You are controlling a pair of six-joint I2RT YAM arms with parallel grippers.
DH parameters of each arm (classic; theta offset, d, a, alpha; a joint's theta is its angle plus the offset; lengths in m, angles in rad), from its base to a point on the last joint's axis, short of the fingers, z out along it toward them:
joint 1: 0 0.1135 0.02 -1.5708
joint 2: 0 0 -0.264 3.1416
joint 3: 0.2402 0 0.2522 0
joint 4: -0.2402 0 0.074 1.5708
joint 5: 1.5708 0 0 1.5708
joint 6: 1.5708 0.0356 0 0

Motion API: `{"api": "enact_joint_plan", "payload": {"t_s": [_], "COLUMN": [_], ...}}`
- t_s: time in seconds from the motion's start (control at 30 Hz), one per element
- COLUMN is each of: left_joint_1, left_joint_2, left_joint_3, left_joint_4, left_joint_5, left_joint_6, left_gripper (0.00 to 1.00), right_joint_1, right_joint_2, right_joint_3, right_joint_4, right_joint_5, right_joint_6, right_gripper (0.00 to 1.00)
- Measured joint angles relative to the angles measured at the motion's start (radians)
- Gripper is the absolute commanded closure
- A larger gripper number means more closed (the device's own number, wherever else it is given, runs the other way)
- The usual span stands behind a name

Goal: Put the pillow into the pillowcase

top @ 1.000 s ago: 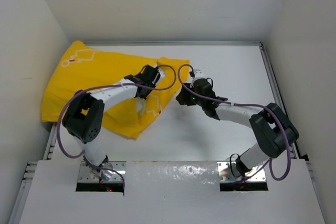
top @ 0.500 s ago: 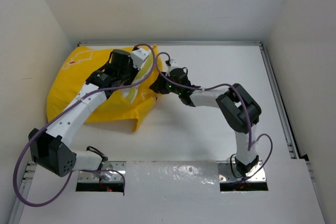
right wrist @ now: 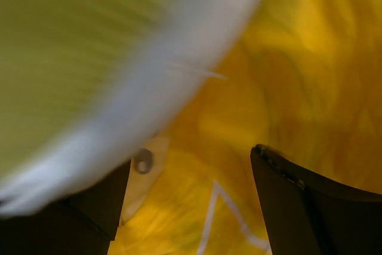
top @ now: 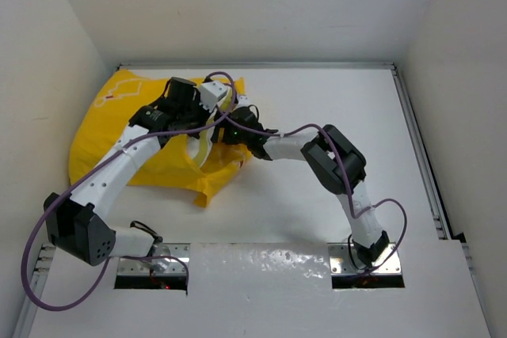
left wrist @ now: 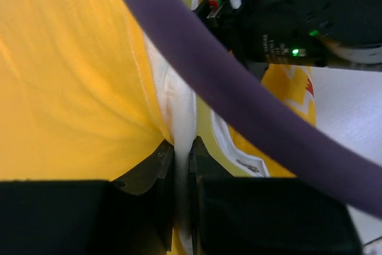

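The pillowcase is bright yellow, with thin white line-drawing printed near its far left corner and on the fold by the arms. From the left wrist, its edge shows a white strip, a duller olive-yellow beside that, and a small patch of red in the print. The left tool and right tool have black fingers. The left arm and right arm are white with black joints, each with a purple cable. 2 green lights glow on the right tool's black body. The surface is white.

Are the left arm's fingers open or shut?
Shut: the left fingers pinch the pillowcase by its white edge, with almost no gap between them.
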Motion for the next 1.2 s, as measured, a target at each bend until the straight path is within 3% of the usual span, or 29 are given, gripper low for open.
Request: {"api": "enact_joint_plan", "payload": {"t_s": [0.1,0.17,0.2,0.27,0.3,0.43,0.53,0.67,0.8,1.1,1.13,1.17,1.2], "left_joint_1": [0.009,0.011,0.011,0.01,0.008,0.005,0.002,-0.007,-0.024,-0.093,-0.1,-0.105,-0.108], "left_joint_2": [0.0,0.0,0.0,-0.001,-0.003,-0.015,-0.03,-0.072,-0.03,-0.003,0.008,0.02,0.033], "left_joint_3": [0.021,0.06,0.079,0.125,0.141,0.157,0.122,-0.044,-0.13,-0.128,-0.127,-0.127,-0.126], "left_joint_4": [-0.044,-0.091,-0.11,-0.148,-0.16,-0.202,-0.194,-0.131,-0.122,-0.112,-0.112,-0.112,-0.112], "left_joint_5": [0.022,0.048,0.065,0.125,0.156,0.224,0.231,0.214,0.211,0.183,0.182,0.182,0.185], "left_joint_6": [-0.003,-0.006,-0.01,-0.024,-0.029,-0.044,-0.044,-0.04,-0.022,0.031,0.032,0.032,0.032], "left_gripper": [1.0,1.0,1.0,1.0,1.0,1.0,1.0,1.0,1.0,1.0,1.0,1.0,1.0], "right_joint_1": [0.025,0.046,0.055,0.069,0.073,0.074,0.067,0.044,0.019,-0.034,-0.034,-0.033,-0.032], "right_joint_2": [0.041,0.05,0.051,0.052,0.052,0.041,-0.065,-0.3,-0.481,-0.572,-0.572,-0.572,-0.571], "right_joint_3": [0.042,0.055,0.058,0.062,0.063,0.025,-0.224,-0.597,-0.803,-0.951,-0.938,-0.917,-0.887], "right_joint_4": [-0.063,-0.11,-0.13,-0.169,-0.182,-0.164,-0.026,0.141,0.281,0.426,0.418,0.406,0.387], "right_joint_5": [0.091,0.159,0.193,0.253,0.274,0.344,0.385,0.436,0.458,0.478,0.459,0.435,0.398], "right_joint_6": [0.024,0.032,0.037,0.048,0.057,0.103,0.116,0.074,0.029,-0.122,-0.146,-0.169,-0.19], "right_gripper": [0.18,0.25,0.51,0.9,1.0,1.0,1.0,1.0,1.0,1.0,0.98,0.73,0.61]}}
